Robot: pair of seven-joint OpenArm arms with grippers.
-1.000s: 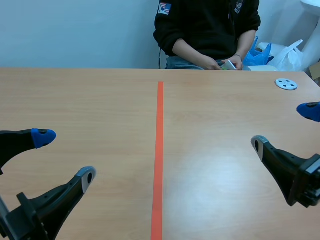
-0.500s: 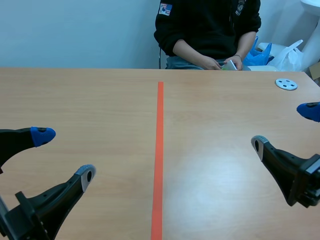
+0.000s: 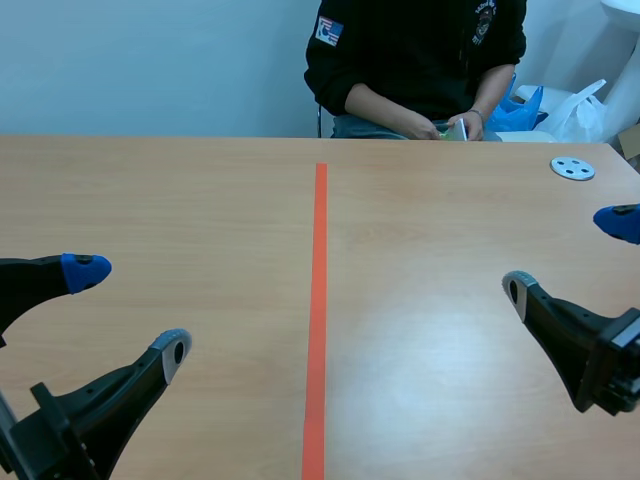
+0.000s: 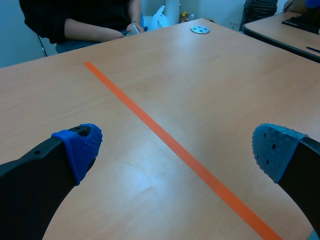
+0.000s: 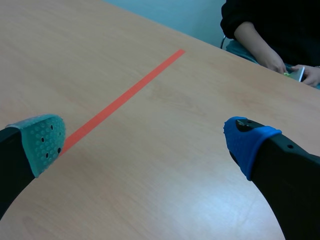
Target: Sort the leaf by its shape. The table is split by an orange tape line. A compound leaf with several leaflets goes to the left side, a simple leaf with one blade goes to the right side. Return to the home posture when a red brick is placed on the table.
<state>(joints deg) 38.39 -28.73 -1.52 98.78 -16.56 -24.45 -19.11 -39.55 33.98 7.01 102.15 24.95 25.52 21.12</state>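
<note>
No leaf lies on the table. An orange tape line (image 3: 319,300) runs down the middle of the wooden table (image 3: 200,220). My left gripper (image 3: 128,310) stands open low at the near left, nothing between its fingers. My right gripper (image 3: 570,255) stands open at the near right, also holding nothing. In the left wrist view the left gripper (image 4: 175,150) spans bare wood and the tape line (image 4: 165,137). The right gripper (image 5: 145,145) likewise frames bare table in the right wrist view. Across the table a person (image 3: 415,60) holds a small greenish thing (image 3: 455,130) in both hands, too small to identify.
A small grey disc with holes (image 3: 572,168) lies at the far right of the table, also seen in the left wrist view as the disc (image 4: 200,30). Blue and white bags (image 3: 560,110) sit behind the table's far right edge.
The person's hands and body shifted slightly at the far edge. Both arms have kept still.
</note>
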